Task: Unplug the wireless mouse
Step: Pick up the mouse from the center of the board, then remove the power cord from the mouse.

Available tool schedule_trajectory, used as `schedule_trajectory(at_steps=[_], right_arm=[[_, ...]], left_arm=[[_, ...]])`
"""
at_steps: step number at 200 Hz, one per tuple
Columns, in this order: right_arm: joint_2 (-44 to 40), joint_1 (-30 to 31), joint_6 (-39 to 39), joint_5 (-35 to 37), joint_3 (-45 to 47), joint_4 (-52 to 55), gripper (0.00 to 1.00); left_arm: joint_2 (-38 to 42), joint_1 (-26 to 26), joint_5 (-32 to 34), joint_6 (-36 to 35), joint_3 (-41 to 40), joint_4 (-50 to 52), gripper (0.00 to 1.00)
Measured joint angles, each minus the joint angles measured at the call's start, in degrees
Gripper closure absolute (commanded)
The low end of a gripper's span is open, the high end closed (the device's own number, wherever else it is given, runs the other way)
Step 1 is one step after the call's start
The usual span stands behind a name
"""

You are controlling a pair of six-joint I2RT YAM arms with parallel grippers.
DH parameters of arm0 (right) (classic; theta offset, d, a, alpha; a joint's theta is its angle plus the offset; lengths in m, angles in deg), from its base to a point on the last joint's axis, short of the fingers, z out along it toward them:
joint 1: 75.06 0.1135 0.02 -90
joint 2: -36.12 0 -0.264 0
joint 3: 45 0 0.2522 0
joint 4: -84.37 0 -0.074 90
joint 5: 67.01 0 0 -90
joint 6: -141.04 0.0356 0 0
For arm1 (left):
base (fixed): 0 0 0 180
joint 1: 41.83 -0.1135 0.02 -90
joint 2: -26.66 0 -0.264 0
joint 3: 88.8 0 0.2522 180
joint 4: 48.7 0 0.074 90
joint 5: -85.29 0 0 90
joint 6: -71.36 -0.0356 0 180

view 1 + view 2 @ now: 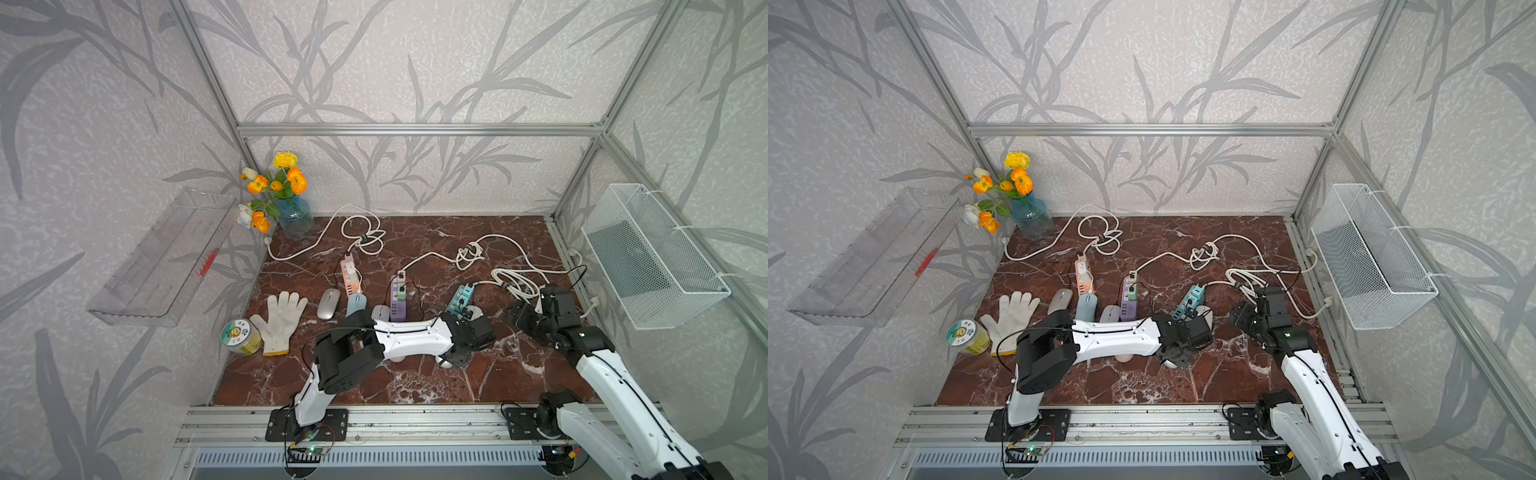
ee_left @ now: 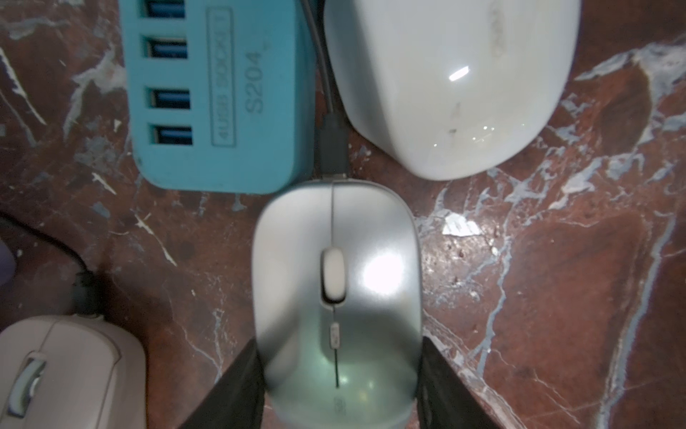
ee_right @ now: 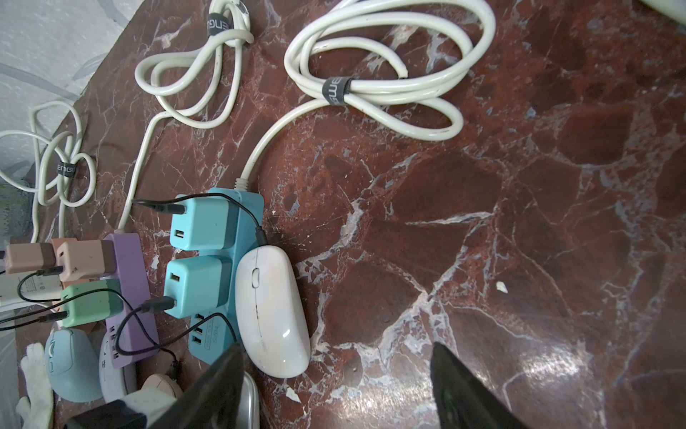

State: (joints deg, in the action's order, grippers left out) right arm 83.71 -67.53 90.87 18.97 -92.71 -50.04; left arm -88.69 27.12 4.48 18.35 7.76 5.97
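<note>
- One red-brown marble-patterned table (image 1: 415, 382) carries everything, boxed in by an aluminium frame (image 1: 415, 129) and walls papered with grey leaf sprays (image 1: 415, 62).
- The left tool (image 2: 339, 341) grips a silver-grey wireless mouse (image 2: 336, 282), with one black finger against each flank.
- A black cable plug (image 2: 333, 148) sits in the mouse's front end, straight ahead of that tool.
- A teal USB power strip (image 2: 219, 96) and a glossy white mouse (image 2: 453, 81) crowd the plug closely from either side.
- A pale pink mouse (image 2: 67, 371) lies beside the left tool, on the strip's side.
- The right tool (image 3: 337, 347) hovers over bare table with its fingers wide apart and nothing between them.
- A bundled white cord (image 3: 371, 85) lies well ahead of it.
- Farther from the left tool lie a purple power strip (image 1: 397, 309), a white knit glove (image 1: 282, 320), a lidded jar (image 1: 240, 336) and a blue glass vase of orange and yellow flowers (image 1: 296, 218).
- A clear plastic tray (image 1: 162, 266) hangs on the wall far from both tools.
- A white wire basket (image 1: 656, 257) hangs on the wall near the right tool.
</note>
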Motion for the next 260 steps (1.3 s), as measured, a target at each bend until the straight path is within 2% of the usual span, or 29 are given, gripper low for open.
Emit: schedule_trajectory(at_steps=[40, 55, 99, 117, 145, 165, 201, 231, 260], right_arm=[[1.7, 0.0, -1.0, -4.3, 0.0, -5.2, 0.16], [2.2, 0.0, -1.0, -7.1, 0.0, -7.6, 0.15], [2.4, 0.0, 0.5, -18.6, 0.9, -18.8, 0.15], [3.3, 0.3, 2.3, -23.8, 2.1, -24.1, 0.17], [8.4, 4.3, 5.2, -28.0, 2.8, -29.1, 0.25], [12.3, 8.1, 7.0, -28.7, 2.8, -30.1, 0.3], [17.9, 13.0, 11.6, -28.0, 2.8, -33.0, 0.31], [21.1, 14.1, 16.5, -28.0, 3.8, -40.1, 0.37], [21.1, 14.2, 18.2, -27.3, 4.3, -40.9, 0.48]], left_arm=[[5.7, 0.0, 2.3, -4.0, -0.1, -0.1, 0.61], [9.5, 0.0, 3.3, -5.6, -0.6, -0.7, 0.7], [18.6, -0.7, 5.2, -9.2, -5.1, -2.8, 0.83], [19.7, -1.4, 5.1, -10.0, -7.5, -3.8, 0.85], [19.9, -2.8, 3.9, -11.3, -9.7, -5.0, 1.0], [19.9, -3.2, 2.8, -11.9, -10.7, -6.1, 1.0], [20.3, -3.2, 1.0, -12.4, -13.0, -7.6, 1.0], [20.4, -3.4, -0.2, -13.0, -13.3, -8.5, 1.0], [20.8, -3.8, -0.7, -13.2, -14.1, -9.1, 1.0]])
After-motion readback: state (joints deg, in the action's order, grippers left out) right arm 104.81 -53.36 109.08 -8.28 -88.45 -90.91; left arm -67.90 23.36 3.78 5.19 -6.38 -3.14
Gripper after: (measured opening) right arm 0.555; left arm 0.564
